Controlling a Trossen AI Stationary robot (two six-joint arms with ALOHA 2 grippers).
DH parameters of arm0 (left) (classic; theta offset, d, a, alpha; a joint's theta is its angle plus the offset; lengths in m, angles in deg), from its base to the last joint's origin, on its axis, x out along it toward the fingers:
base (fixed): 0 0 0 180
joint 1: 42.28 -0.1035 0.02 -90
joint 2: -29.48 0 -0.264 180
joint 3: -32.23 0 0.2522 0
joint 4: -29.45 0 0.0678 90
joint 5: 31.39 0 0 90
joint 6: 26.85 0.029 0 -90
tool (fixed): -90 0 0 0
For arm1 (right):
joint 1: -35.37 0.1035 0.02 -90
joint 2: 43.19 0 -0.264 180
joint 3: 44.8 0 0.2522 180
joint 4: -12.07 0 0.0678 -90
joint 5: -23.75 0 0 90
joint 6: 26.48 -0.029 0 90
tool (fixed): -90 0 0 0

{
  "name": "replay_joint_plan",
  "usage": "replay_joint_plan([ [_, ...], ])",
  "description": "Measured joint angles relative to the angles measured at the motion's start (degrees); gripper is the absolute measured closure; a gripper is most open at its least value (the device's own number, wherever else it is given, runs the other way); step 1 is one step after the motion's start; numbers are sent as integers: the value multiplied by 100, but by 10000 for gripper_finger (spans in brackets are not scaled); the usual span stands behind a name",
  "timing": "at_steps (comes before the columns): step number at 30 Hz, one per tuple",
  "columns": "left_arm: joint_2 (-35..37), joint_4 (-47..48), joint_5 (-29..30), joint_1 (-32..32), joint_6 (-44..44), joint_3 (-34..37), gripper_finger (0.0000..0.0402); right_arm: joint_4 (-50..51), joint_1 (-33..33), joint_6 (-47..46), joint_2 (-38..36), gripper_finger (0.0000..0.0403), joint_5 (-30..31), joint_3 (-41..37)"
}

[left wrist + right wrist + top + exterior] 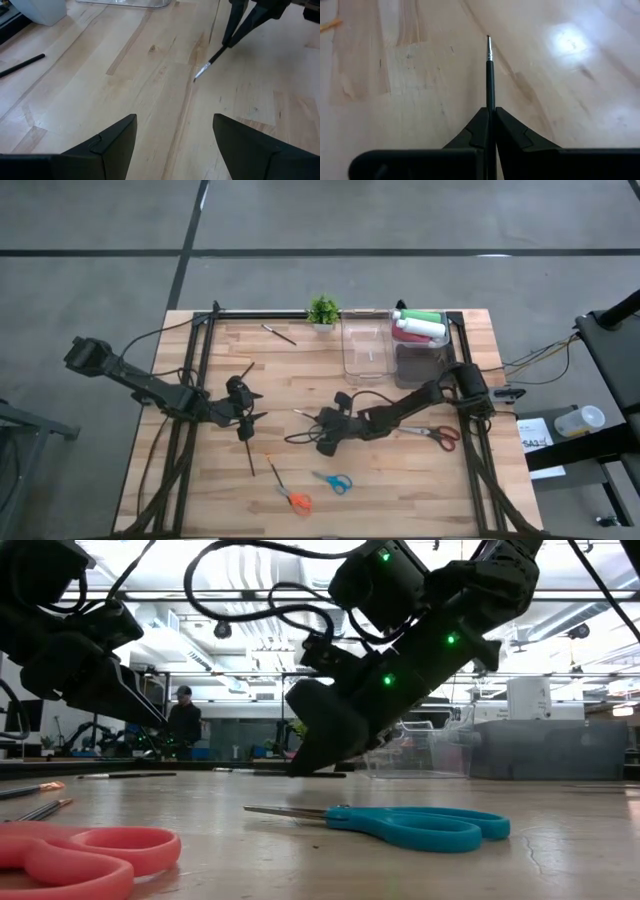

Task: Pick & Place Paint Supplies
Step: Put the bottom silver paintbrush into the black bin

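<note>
The desk [400, 480] is being viewed whole only from above; in the low view it is being seen from table level, below the arms' dark bulk. The clear bin [366, 348] at the far edge is being seen through, and no contents can be made out. The grey bin [420, 360] beside it is being filled with a green bottle [420, 316], a white bottle [424, 328] and a pink-red bottle [412, 337], their lower parts being hidden by the wall.

The right arm is being stretched low from the right edge toward the desk's middle, and the right gripper [318, 417] is being held just above the wood. Its fingers [479, 131] are being pressed together on a thin dark brush [490, 80], whose handle end is being hidden between them; the bristle tip is pointing forward, close over the desk.

The left arm is being reached in from the left, with the left gripper [250, 408] being held left of centre, near the right one but apart. Its fingers [117, 140] are being kept wide apart, with nothing between them.

Several further brushes are lying on the desk, among them a loose brush [279, 334] near the far edge and a second brush [250, 457] near the left gripper. Details of either are too small to be made out.
</note>
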Motion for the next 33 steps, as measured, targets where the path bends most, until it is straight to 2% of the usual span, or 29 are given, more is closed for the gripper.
replay_joint_plan([
  [8, 0, 0, 0, -2, 0, 0, 135, 109, 12, 128, -230, 386, 61, -68],
  [15, -2, 20, 0, 0, 0, -2, 135, 106, 9, 160, -717, 386, 61, -371],
  [33, -7, 174, -2, 0, 0, -2, 135, 752, 76, -49, -3157, 386, 786, -1757],
])
